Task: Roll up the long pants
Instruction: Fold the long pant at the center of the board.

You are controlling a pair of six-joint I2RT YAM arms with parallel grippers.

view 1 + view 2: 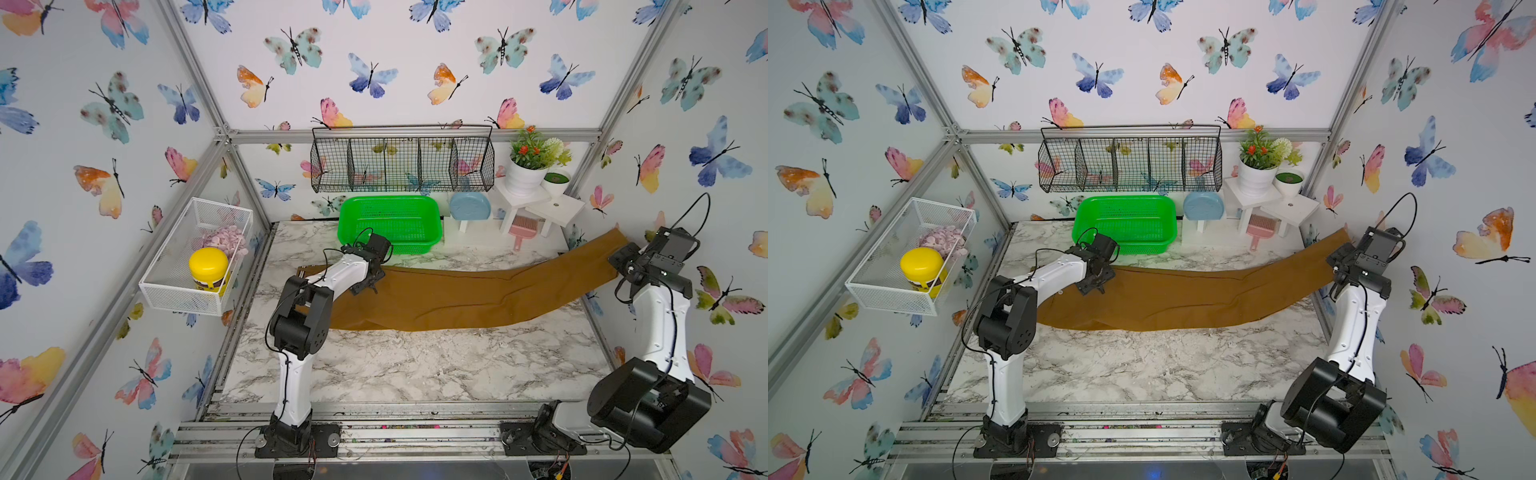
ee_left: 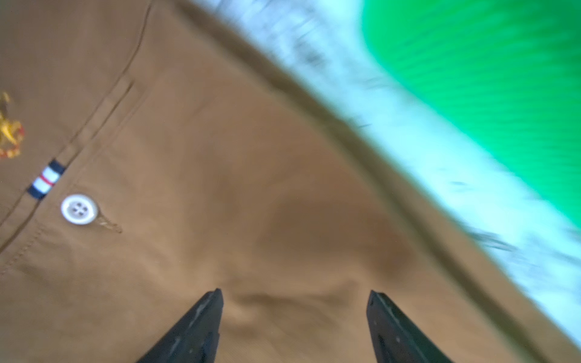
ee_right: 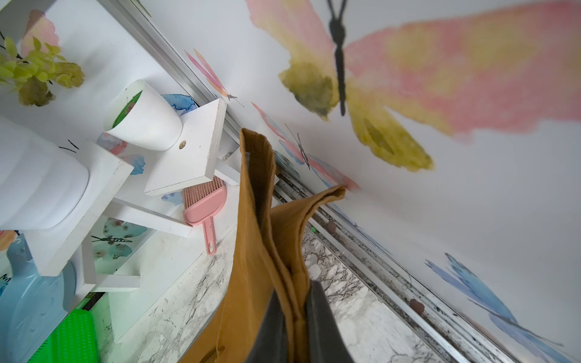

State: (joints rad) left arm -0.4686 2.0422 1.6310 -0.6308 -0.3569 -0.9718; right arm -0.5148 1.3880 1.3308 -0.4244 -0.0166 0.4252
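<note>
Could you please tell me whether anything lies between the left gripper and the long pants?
Nothing visible does. The left gripper, fingers open, points straight at bare cloth of the mustard-brown long pants; the white button and the green plastic basket sit off to the side.

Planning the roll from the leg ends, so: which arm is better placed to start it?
Right, likely. The right pincer is shut on the cuffs of the long pants, raised off the table there. The left pincer stands open over the waist end, gripping nothing.
</note>
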